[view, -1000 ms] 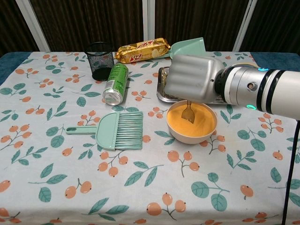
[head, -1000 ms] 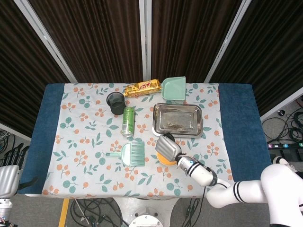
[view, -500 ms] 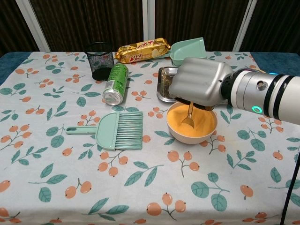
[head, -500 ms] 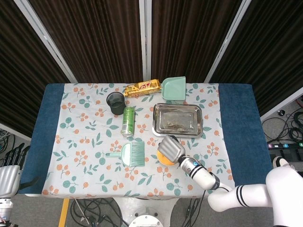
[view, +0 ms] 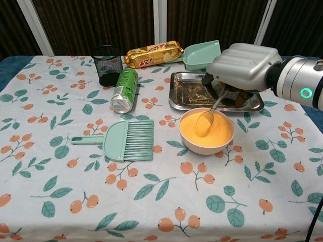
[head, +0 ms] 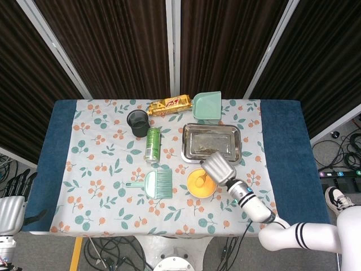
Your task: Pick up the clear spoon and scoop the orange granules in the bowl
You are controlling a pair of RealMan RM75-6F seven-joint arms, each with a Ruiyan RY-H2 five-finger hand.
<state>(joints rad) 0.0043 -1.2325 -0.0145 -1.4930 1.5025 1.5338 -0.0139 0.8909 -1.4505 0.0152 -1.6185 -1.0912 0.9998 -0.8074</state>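
Moved since the earlier frames: right hand point(view: 242, 68), shifted from directly above the bowl point(view: 206, 131) to its far right side, now over the near edge of the metal tray point(view: 184, 91). Clear spoon point(view: 206, 121) tilted over, handle slanting up to the hand, its scoop lying in the orange granules point(view: 217, 130). Judgement: the pick-up is done and the scooping stroke is under way; no lifted load is evident yet.

Right hand: fingers curled down round the upper end of the spoon handle, holding it; the exact finger contact is hidden under the casing.

Left hand point(head: 10, 210): at the lower left corner of the head view, off the desk point(head: 62, 113), well apart from the work; its fingers are open and extended.

Bowl: near the front middle of the desk, just in front of the tray, uncovered in both views.

Surroundings: green brush point(view: 126, 141) left of the bowl, near but apart; green can point(view: 124, 91) lying behind the brush; black mesh cup point(view: 108, 65), snack packet point(view: 153, 53) and green scoop point(view: 202, 53) along the far side.

Open room: bare cloth in front of and to the right of the bowl; tray rim close behind the hand, the likeliest thing to catch.
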